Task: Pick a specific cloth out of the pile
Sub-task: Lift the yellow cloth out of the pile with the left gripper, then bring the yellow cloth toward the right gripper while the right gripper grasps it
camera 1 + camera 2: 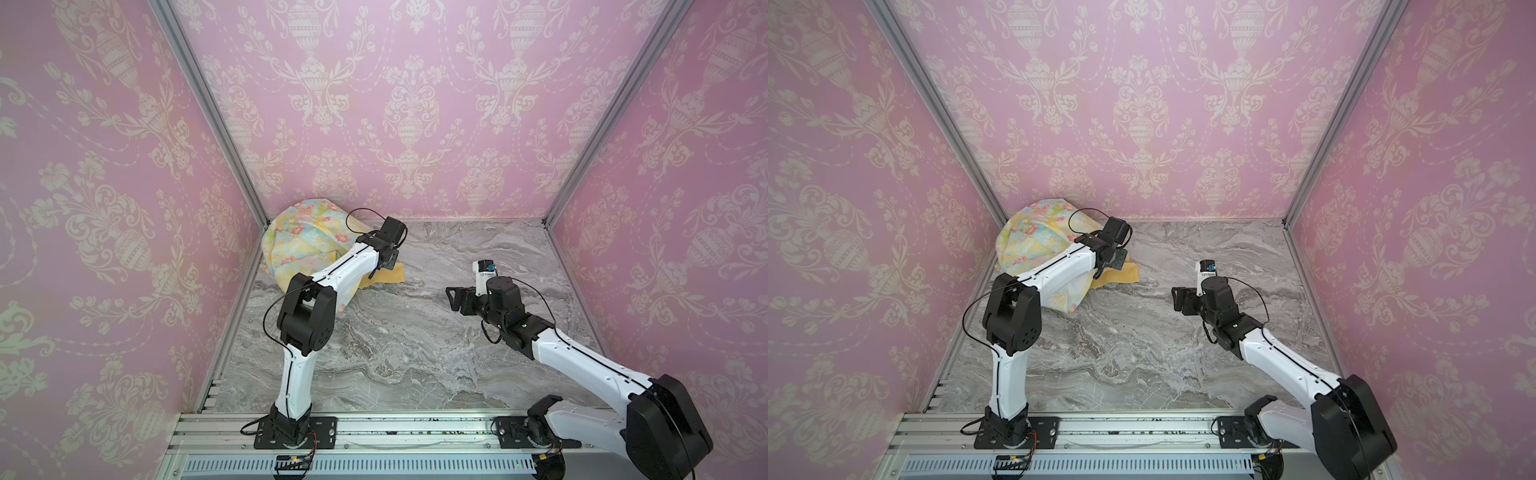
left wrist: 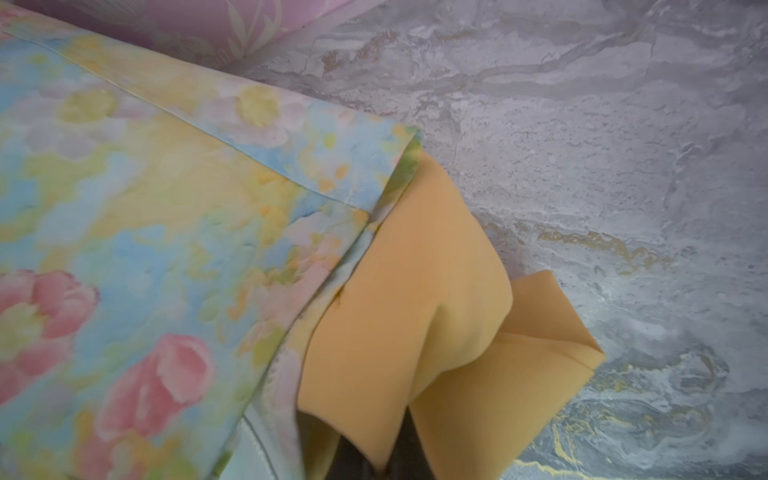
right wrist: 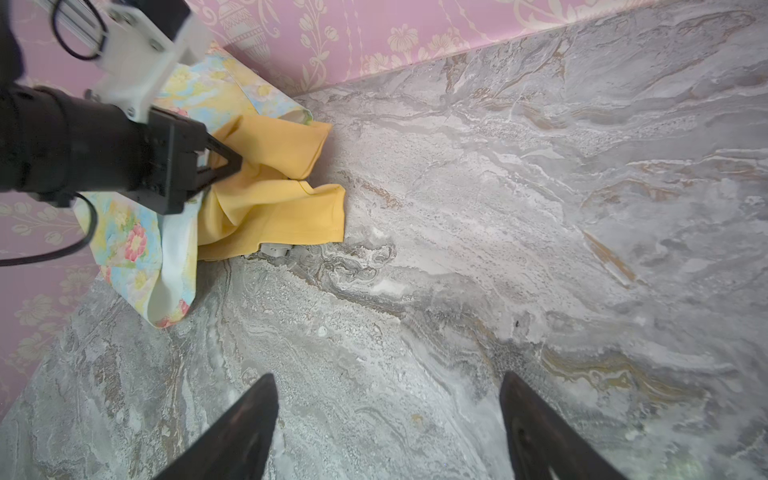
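Observation:
The pile (image 1: 307, 241) (image 1: 1038, 237), a rumpled pastel floral cloth with pink flowers, sits in the back left corner. The plain mustard-yellow cloth (image 1: 397, 275) (image 1: 1128, 273) (image 2: 415, 299) (image 3: 282, 199) sticks out from under its right edge onto the marble. My left gripper (image 3: 237, 165) (image 1: 387, 259) is shut on a fold of that cloth, which bunches up around the dark fingers (image 2: 353, 461). The floral pile (image 2: 145, 216) (image 3: 124, 245) lies right beside the grip. My right gripper (image 1: 451, 297) (image 1: 1177, 297) (image 3: 388, 386) hovers open over bare marble, well to the right of the cloths, holding nothing.
Pink wallpapered walls (image 1: 415, 104) close off the back and both sides, with aluminium corner posts (image 1: 216, 112). The grey marble tabletop (image 1: 415, 332) stretches between the arms. A metal rail (image 1: 415, 428) carrying both arm bases runs along the front. Something small and pale (image 3: 274, 249) peeks out under the mustard cloth's edge.

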Action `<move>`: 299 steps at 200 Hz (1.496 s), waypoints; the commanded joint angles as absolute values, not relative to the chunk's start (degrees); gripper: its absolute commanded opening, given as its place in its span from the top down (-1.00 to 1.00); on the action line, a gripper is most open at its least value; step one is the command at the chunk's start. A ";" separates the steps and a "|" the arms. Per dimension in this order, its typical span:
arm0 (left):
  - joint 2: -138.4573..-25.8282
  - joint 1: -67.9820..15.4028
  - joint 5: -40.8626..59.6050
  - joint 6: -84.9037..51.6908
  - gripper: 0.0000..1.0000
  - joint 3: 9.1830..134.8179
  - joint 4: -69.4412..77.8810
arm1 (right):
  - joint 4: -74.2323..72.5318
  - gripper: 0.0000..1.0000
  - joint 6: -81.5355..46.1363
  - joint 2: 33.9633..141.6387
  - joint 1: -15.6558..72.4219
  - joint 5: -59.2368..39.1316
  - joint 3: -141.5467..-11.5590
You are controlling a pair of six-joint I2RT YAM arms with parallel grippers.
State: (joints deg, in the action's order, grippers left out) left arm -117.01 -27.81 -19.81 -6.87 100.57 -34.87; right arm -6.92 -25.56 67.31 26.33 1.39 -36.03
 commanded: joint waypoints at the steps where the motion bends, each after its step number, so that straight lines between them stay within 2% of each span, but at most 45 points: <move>1: -110.90 -26.86 -18.02 -5.63 1.00 102.43 -34.96 | -7.48 -0.68 -26.10 68.12 26.10 0.74 -37.48; 79: -102.58 -22.71 -14.21 -6.43 1.00 104.01 -33.97 | -5.83 -0.68 -25.66 68.38 27.32 1.38 -39.01; 226: -98.62 -21.49 -8.16 -7.84 1.00 114.49 -35.98 | -4.38 -0.72 -23.73 66.00 28.65 4.21 -40.14; 299: -95.00 -23.24 -0.19 -11.66 1.00 113.33 -34.88 | -11.36 -0.81 -20.02 64.16 29.68 -1.34 -41.18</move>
